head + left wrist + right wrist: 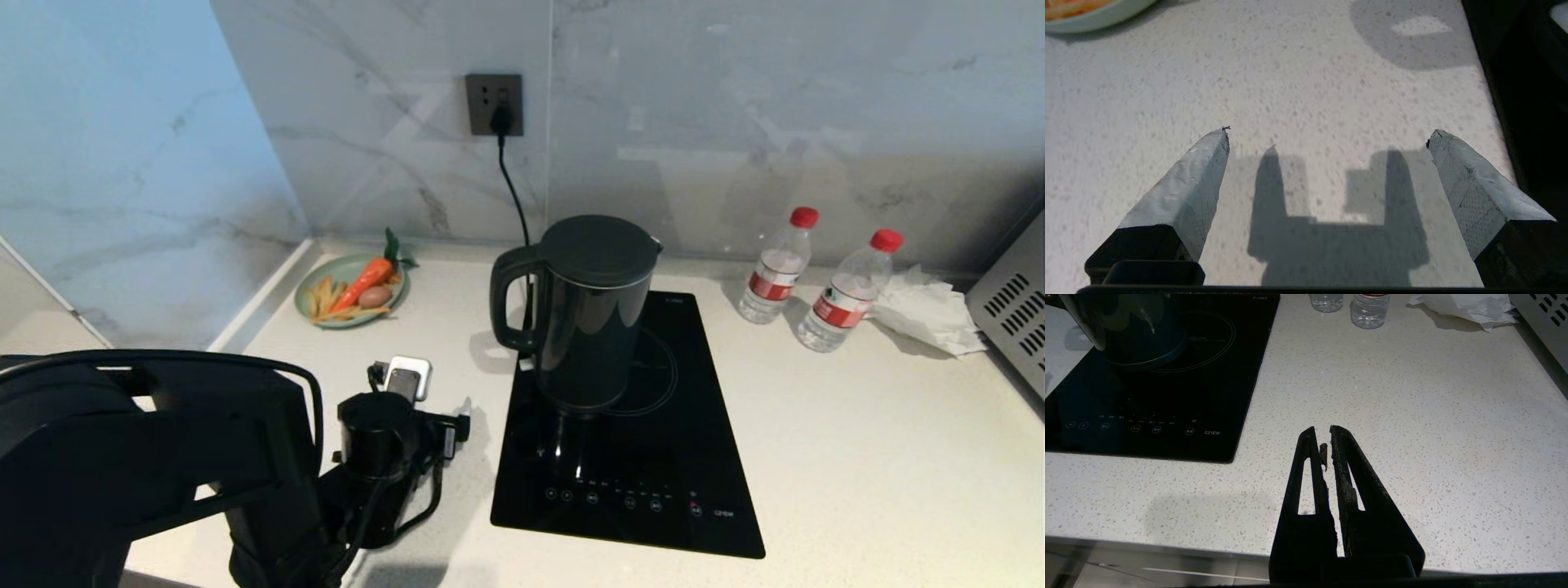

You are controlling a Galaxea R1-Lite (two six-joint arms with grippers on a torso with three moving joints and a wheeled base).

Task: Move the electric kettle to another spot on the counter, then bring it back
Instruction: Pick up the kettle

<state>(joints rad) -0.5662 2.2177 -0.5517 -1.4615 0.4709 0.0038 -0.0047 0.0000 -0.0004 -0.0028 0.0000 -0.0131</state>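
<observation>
The electric kettle (584, 314), glossy black with its lid shut, stands upright on the rear left of the black cooktop (637, 457), its loop handle turned left; its base shows in the right wrist view (1126, 335). My left arm (380, 441) hangs low over the white counter (857, 425), left of the cooktop and in front of the kettle's handle. The left gripper (1329, 130) is open, with only bare speckled counter (1290, 81) and its own shadow between the fingers. My right gripper (1321, 428) is shut on nothing, over the counter's front edge right of the cooktop.
A green plate (309, 287) of carrot and fries sits in the back left corner. Two red-capped water bottles (775, 265) (849, 290), crumpled tissue (922, 310) and a vented grey appliance (1012, 302) are at the back right. A cord runs from the wall socket (495, 104) down behind the kettle.
</observation>
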